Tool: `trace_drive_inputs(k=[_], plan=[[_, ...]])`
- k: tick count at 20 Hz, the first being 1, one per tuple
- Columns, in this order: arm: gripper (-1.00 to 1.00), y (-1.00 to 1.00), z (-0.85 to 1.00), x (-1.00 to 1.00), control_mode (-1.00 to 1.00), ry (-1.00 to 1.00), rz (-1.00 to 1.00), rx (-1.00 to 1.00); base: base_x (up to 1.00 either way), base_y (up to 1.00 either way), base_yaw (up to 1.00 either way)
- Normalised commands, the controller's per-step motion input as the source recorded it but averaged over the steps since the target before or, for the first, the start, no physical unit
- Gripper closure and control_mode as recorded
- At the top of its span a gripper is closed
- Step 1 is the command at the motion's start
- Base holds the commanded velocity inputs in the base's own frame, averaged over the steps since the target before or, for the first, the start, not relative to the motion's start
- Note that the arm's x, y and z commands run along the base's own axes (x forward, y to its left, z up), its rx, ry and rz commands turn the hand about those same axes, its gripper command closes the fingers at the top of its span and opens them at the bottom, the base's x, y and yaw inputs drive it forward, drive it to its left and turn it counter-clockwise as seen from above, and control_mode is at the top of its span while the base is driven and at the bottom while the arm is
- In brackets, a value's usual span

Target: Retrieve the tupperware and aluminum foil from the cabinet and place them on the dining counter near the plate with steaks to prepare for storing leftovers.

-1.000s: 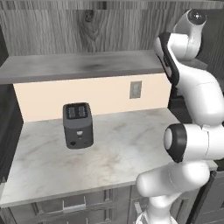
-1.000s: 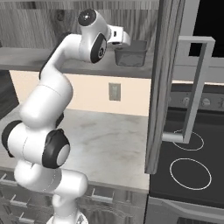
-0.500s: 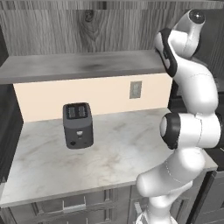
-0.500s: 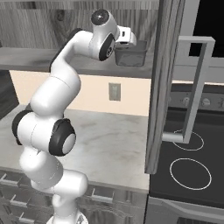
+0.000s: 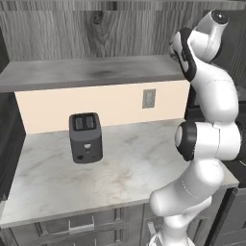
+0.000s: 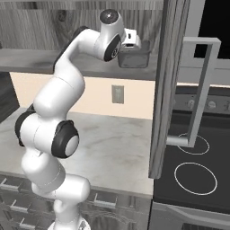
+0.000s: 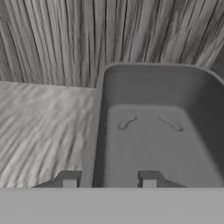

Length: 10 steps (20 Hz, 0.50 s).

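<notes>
One tub, dark grey and open-topped, sits on the plank shelf of the cabinet, close to the wood-grain back wall. In the right base view the tub stands at the shelf's right end, just left of the open cabinet door.

Gripper: in the hand view its two fingertips straddle the tub's near left wall, one tip outside over the shelf, the other inside over the tub floor. Jaws are partly apart; contact with the wall cannot be confirmed, so whether they hold the tub cannot be told. In the right base view the gripper is level with the tub's rim at its left side.

Arm: raised high, with the wrist at shelf level.

Shelf: grey, bare along its left and middle stretch in the left base view.

Worktop: white marbled. A black two-slot toaster stands upright on it toward the left, well apart from the arm. A wall outlet is on the beige backsplash behind.

Cooktop: dark, with ring markings, to the right of the cabinet door.
</notes>
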Motion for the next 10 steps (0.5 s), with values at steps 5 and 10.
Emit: trace_drive_inputs(k=[5,10], plan=[[1.00,0.01,-0.14,0.00,-1.00,0.06,0.02,0.00,0.00,0.00,0.00],[1.00,0.16,-0.01,-0.57,-1.00,-0.01,0.00,-0.01,0.00,0.00,0.00]])
